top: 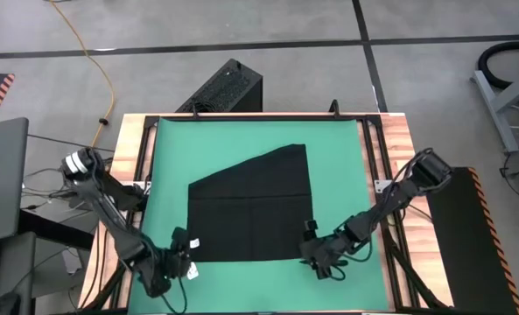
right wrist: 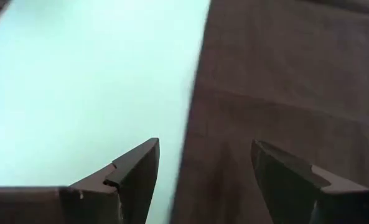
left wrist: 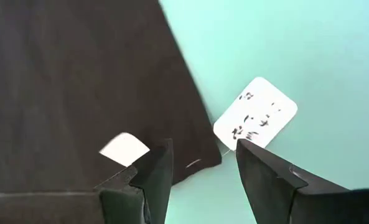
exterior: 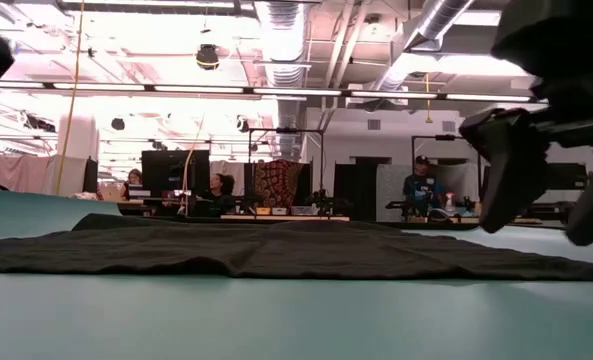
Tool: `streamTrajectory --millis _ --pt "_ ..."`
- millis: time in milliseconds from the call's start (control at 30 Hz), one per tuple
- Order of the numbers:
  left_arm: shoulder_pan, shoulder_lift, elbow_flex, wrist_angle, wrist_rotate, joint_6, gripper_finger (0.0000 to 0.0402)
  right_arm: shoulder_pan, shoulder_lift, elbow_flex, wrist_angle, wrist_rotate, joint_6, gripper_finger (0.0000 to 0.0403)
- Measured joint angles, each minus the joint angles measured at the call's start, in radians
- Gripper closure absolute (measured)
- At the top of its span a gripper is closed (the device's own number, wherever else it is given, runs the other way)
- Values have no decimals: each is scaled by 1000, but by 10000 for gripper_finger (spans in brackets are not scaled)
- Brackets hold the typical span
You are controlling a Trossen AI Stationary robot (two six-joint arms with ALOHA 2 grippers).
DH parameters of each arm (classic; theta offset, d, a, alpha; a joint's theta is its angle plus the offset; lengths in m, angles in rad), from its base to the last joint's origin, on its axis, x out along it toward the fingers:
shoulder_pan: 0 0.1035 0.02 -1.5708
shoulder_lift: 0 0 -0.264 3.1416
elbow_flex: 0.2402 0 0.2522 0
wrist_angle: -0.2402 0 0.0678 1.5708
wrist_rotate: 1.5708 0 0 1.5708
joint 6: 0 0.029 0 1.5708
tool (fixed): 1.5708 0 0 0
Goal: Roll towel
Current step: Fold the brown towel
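Observation:
The black towel (top: 250,210) lies flat on the green mat (top: 338,157), its far left corner cut off on a slant. My left gripper (top: 182,251) is open over the towel's near left corner (left wrist: 200,155), one finger over the cloth and one beside the white printed tag (left wrist: 256,115). A smaller white tag (left wrist: 125,149) lies on the cloth. My right gripper (top: 316,252) is open over the towel's near right corner, its fingers on either side of the towel's near edge. In the low view the right gripper (exterior: 541,200) hangs just above the cloth (exterior: 276,250).
A hard black ribbed box (top: 227,87) stands on the floor past the table's far edge. Wooden table borders and dark rails (top: 136,149) frame the mat. People sit and stand in the room behind (exterior: 416,185). Bare mat lies on the towel's near side (exterior: 276,320).

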Motion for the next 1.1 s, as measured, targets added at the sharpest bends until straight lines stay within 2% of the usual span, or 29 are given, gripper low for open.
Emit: streamTrajectory --millis 167,367,633,1100 --pt "-31 98 53 -31 -67 -94 235 43 -6 0 -1 57 85 126" --pt "-61 106 101 -94 -151 -153 235 89 -18 1 -24 137 167 126" --pt "-104 107 15 -77 -114 -258 235 126 -17 1 -65 164 242 126" --pt "-109 109 -34 48 -159 -249 235 133 8 1 -143 193 247 126"
